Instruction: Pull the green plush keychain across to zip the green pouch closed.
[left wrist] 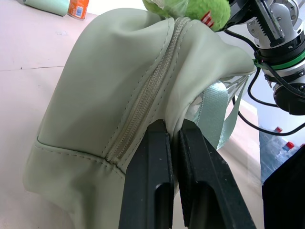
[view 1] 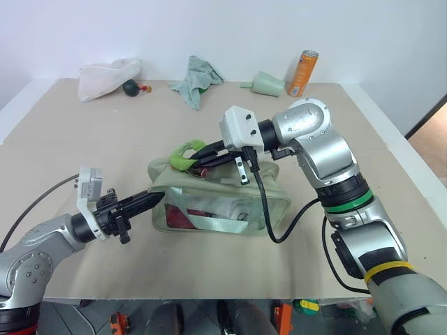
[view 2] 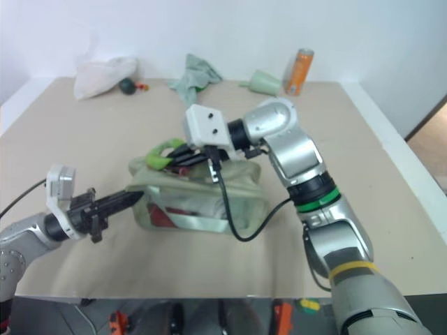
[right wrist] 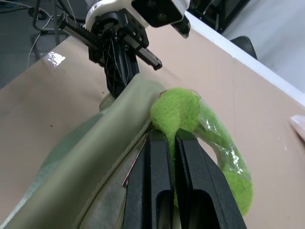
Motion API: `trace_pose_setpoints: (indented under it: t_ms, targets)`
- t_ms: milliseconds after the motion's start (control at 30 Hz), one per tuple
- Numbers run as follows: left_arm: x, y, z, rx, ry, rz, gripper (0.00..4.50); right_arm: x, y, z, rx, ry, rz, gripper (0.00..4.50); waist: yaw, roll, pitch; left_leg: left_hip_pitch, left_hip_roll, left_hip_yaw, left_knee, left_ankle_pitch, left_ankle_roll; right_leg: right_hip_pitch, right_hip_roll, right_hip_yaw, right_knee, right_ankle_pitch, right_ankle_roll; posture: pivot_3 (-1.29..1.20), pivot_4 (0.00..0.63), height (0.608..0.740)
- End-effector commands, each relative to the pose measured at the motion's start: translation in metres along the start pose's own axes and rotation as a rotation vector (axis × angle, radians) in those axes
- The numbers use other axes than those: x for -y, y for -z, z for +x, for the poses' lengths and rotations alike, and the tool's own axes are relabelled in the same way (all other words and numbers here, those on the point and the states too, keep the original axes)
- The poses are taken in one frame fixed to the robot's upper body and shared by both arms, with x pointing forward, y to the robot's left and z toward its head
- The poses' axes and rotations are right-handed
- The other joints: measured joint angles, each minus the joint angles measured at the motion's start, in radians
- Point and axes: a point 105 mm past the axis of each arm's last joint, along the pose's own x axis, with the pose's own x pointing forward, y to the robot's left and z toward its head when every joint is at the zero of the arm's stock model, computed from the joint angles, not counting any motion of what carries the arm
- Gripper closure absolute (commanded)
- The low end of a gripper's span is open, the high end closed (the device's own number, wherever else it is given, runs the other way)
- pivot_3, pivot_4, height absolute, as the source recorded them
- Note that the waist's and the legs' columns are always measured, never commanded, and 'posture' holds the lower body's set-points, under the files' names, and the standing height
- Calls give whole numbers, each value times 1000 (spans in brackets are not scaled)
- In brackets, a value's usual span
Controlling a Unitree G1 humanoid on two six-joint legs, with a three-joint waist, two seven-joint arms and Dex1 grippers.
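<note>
Fingers of my right gripper [right wrist: 164,138] pinch the green plush keychain [right wrist: 190,119], left gripper [left wrist: 174,131] clamps the green pouch [view 1: 209,202] end; zipper looks unzipped, whole pull's left.

There is one big pale green pouch [view 1: 216,202] in the middle of the frame, with one fuzzy green keychain [view 1: 183,155] at its top left end, and two grippers, one [view 1: 155,198] at the lower left and one [view 1: 198,159] near the middle. Along the top of the frame sit one white bag [view 1: 105,77], one dark green ball [view 1: 130,87], one teal rag [view 1: 197,78], one pale green cup [view 1: 267,84] and one orange can [view 1: 302,72]. They all sit on one table [view 1: 84,139].
</note>
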Motion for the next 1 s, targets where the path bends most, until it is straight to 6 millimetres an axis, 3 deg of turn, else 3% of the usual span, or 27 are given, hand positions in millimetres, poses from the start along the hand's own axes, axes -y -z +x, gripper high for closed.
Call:
trace_pose_setpoints:
  t_ms: [33,100,267,400,633,700,800,900,1000]
  targets:
    - [7,-3,6,15,40,22,4500,16,-3,-29,-30,116,-14,4466,2,0,0,0,0,0,0,0,0,0,0,0,0,0,0,0,150,740]
    - [8,-2,7,15,43,18,4500,22,-2,-45,-58,166,-6,4466,5,0,0,0,-1,0,0,0,0,0,-1,0,0,0,0,0,150,740]
    - [8,1,8,16,52,10,4500,21,10,-109,-225,283,29,4466,13,0,0,-1,-3,0,0,-1,1,0,-3,1,-1,0,0,0,150,740]
    - [8,2,9,16,60,5,4500,3,21,-144,-373,294,66,4466,15,0,0,-1,-4,1,0,-2,3,1,-3,1,-1,-1,1,0,150,740]
    - [6,3,11,10,74,0,4500,-24,46,-231,-796,417,150,4466,17,2,1,0,-4,1,0,-2,3,0,-3,2,-1,-1,1,0,150,740]
    - [6,4,11,9,77,-2,4500,-35,53,-245,-873,431,187,4466,17,2,1,0,-4,1,0,-2,3,0,-3,2,-1,-1,1,0,150,740]
    - [6,4,12,9,81,-6,4500,-55,76,-236,-888,404,260,4466,15,1,1,1,-4,1,0,-2,3,1,-2,2,-1,-1,1,0,150,740]
    - [6,4,12,10,87,-10,4500,-81,103,-189,-782,314,335,4466,10,0,0,2,-2,2,0,-2,3,1,-1,3,-1,-1,1,0,150,740]
    - [5,4,13,8,91,-14,4500,-91,117,-135,-605,313,409,4466,-1,0,0,3,0,1,0,-1,1,2,1,3,0,-1,2,0,150,740]
